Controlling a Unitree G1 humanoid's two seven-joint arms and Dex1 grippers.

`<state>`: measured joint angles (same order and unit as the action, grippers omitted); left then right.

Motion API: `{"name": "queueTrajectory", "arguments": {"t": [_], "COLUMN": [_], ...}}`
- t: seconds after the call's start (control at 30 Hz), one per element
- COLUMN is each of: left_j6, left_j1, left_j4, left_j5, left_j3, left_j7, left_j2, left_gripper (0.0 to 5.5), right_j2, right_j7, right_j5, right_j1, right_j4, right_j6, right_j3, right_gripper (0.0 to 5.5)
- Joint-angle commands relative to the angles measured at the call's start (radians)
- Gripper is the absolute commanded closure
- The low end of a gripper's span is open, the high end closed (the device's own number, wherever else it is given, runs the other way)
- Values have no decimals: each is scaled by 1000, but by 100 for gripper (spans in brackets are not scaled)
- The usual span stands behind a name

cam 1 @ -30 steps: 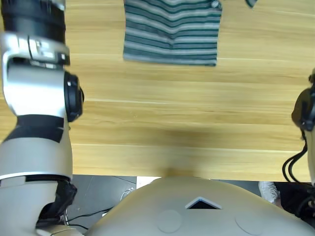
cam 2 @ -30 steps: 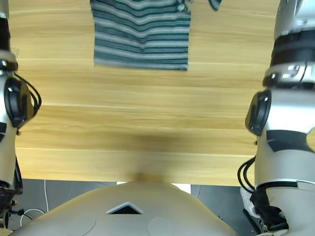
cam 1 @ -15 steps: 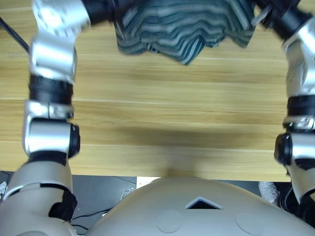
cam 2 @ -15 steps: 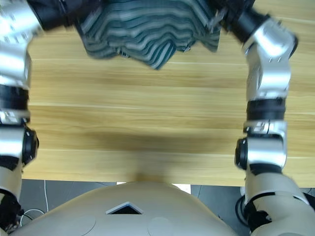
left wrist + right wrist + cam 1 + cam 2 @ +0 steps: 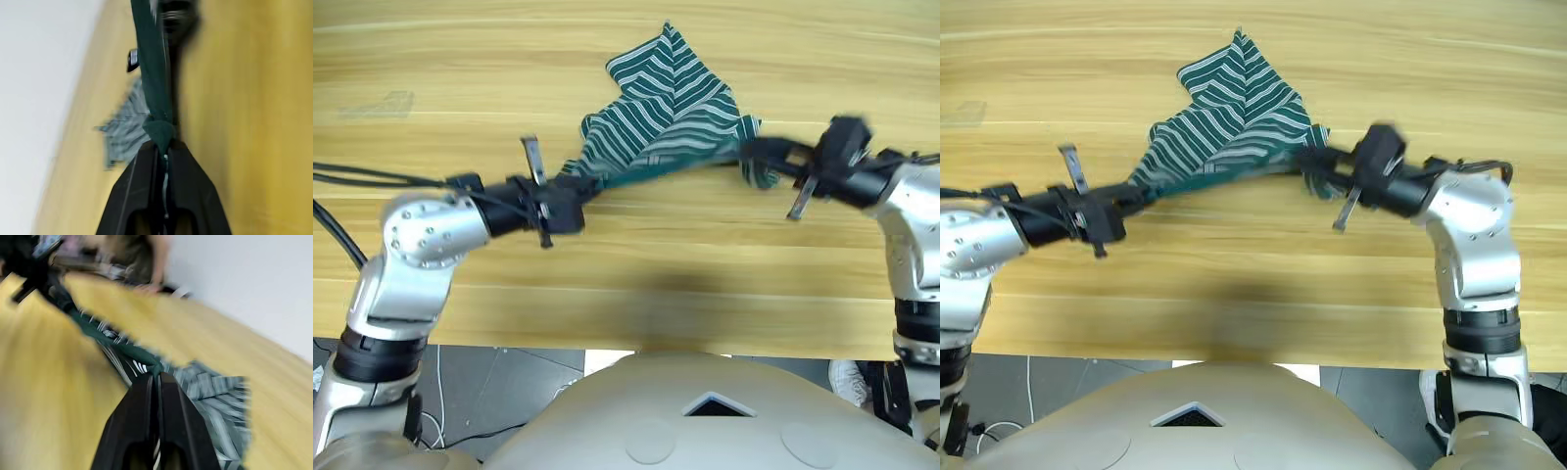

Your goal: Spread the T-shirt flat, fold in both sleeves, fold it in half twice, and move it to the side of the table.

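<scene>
Striped T-shirt (image 5: 661, 108) pulled between 2 grippers
Green-white, bunched at upper centre of the table (image 5: 636, 284); left gripper (image 5: 579, 189) and right gripper (image 5: 752, 152) each clamp its taut edge.

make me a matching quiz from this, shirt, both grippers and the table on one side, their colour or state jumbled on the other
Column A
1. T-shirt
2. left gripper
3. right gripper
4. table

Column B
a. shut on the cloth's end at the robot's right
b. light wood planks
c. green with pale stripes, bunched and stretched between two grips
d. shut on the cloth's end at the robot's left

Pairs: 1-c, 2-d, 3-a, 4-b
</scene>
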<state>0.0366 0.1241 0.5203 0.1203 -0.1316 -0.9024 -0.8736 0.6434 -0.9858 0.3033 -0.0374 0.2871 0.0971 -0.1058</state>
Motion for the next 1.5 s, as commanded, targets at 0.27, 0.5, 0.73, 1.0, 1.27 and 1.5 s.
{"name": "queueTrajectory", "arguments": {"t": [0.27, 0.5, 0.73, 1.0, 1.27, 1.5], "left_j6": [130, 127, 26, -56, 192, 314], "left_j1": [76, 196, 372, -106, -287, -355], "left_j4": [-79, 0, 166, -269, -716, -933], "left_j5": [169, 111, -259, -412, -43, 57], "left_j3": [-116, -104, -44, 150, -50, -119], "left_j7": [55, -22, -203, 133, 215, 250], "left_j2": [4, -77, -189, 98, 198, 274], "left_gripper": [543, 421, 300, 300, 300, 300], "right_j2": [-9, 97, 146, -14, 26, 12], "right_j7": [-13, -95, -193, 93, 365, 427], "right_j5": [-166, -132, 68, 2, -534, -653], "right_j1": [149, 224, 256, 16, -108, -176], "right_j4": [32, 38, 79, -239, -594, -774], "right_j6": [-82, -72, 39, -20, -361, -467], "right_j3": [-241, -232, -169, -6, -142, -217], "right_gripper": [550, 440, 335, 335, 335, 335]}}
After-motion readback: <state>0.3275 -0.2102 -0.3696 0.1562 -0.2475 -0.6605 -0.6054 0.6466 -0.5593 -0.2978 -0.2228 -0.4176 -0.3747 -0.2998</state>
